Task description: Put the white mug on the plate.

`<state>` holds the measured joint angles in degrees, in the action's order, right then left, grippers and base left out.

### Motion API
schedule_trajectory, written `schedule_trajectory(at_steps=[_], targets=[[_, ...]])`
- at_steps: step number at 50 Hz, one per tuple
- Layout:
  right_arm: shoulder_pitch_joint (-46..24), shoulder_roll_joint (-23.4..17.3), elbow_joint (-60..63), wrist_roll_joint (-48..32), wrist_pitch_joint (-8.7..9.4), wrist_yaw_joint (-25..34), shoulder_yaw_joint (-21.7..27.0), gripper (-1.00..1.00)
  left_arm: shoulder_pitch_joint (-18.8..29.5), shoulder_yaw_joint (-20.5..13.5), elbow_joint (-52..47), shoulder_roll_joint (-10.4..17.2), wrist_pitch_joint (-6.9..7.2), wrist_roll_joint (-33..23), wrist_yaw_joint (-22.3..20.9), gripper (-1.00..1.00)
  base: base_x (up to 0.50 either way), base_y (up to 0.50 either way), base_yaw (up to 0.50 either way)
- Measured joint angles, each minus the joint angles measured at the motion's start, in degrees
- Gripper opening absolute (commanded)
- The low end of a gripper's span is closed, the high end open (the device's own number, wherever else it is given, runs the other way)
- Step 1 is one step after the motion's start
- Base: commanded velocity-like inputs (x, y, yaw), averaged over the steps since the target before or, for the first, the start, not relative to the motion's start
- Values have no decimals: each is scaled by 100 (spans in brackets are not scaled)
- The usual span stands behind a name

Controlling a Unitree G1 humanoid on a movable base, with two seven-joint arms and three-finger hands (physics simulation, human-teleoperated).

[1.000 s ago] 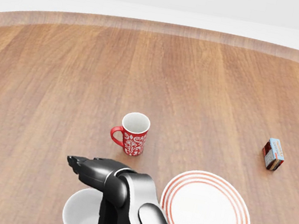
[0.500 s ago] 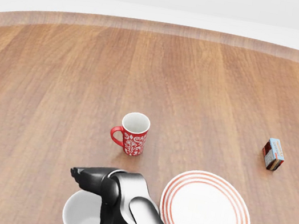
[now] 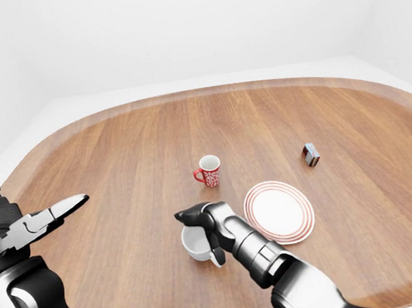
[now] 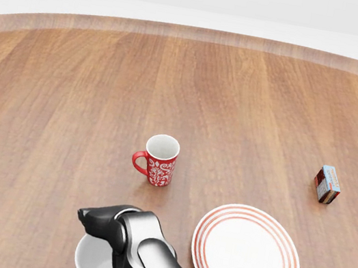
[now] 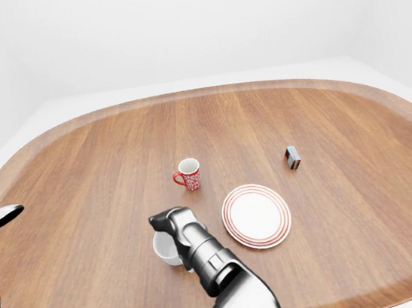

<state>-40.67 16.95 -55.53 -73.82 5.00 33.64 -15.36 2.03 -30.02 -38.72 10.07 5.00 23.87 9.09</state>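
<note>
The white mug (image 4: 92,263) stands on the wooden table (image 4: 241,96) at the bottom of the head view, left of the red-ringed white plate (image 4: 245,257). My right hand (image 3: 200,238) hangs over the mug. Its dark fingers (image 4: 98,218) lie flat across the far rim, and its thumb (image 3: 218,256) points down along the mug's right side. The fingers stand about the mug without closing round it. My left hand (image 3: 51,215) is raised at the left of the left-eye view, fingers stretched out and holding nothing.
A red patterned mug (image 4: 159,160) stands upright just beyond the white mug, handle to the left. A small red and blue box (image 4: 327,184) lies at the right, beyond the plate. The rounded table edge runs along the top of the head view.
My right hand has drawn back toward the bottom of the head view and settled lower over the white mug. The mug, plate and other things have not moved.
</note>
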Motion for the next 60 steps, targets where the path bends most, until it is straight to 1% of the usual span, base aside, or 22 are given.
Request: schedule_trajectory(at_steps=[12, 31, 32, 33, 34, 40, 52, 56, 60], targets=[[-68, 109, -225, -97, 0, -130, -6, 100, -1, 3, -11, -5, 0, 0, 2, 100, 0, 0, 0], [-282, 102, -710, -43, -1, -514, 48, 100, -12, 4, -30, -15, 0, 1, 0, 100, 0, 0, 0], [-291, 99, -727, -44, -1, -527, 49, 25, -12, 2, -31, -14, 0, 3, 0, 100, 0, 0, 0], [-310, 97, -739, -31, 0, -550, 59, 25, -12, 1, -32, -14, 0, 4, 0, 100, 0, 0, 0], [-333, 99, -753, 0, 0, -572, 74, -100, -12, 0, -33, -15, 0, 5, 0, 100, 0, 0, 0], [-311, 65, -856, 168, 1, -647, 63, -100, -15, -2, -35, -15, 0, 6, -1, 100, 0, 0, 0], [-309, -15, -1051, 177, 0, -687, 70, -100, -21, 6, -34, -23, 0, -3, -8, 100, 0, 0, 0], [-382, -100, -1049, 118, 0, -656, 107, -100, -19, 7, -34, -23, 0, -5, -8, 100, 0, 0, 0], [-551, -275, -1007, 82, 0, -568, 175, -100, -16, 6, -36, -21, 0, -4, -5, 100, 0, 0, 0]])
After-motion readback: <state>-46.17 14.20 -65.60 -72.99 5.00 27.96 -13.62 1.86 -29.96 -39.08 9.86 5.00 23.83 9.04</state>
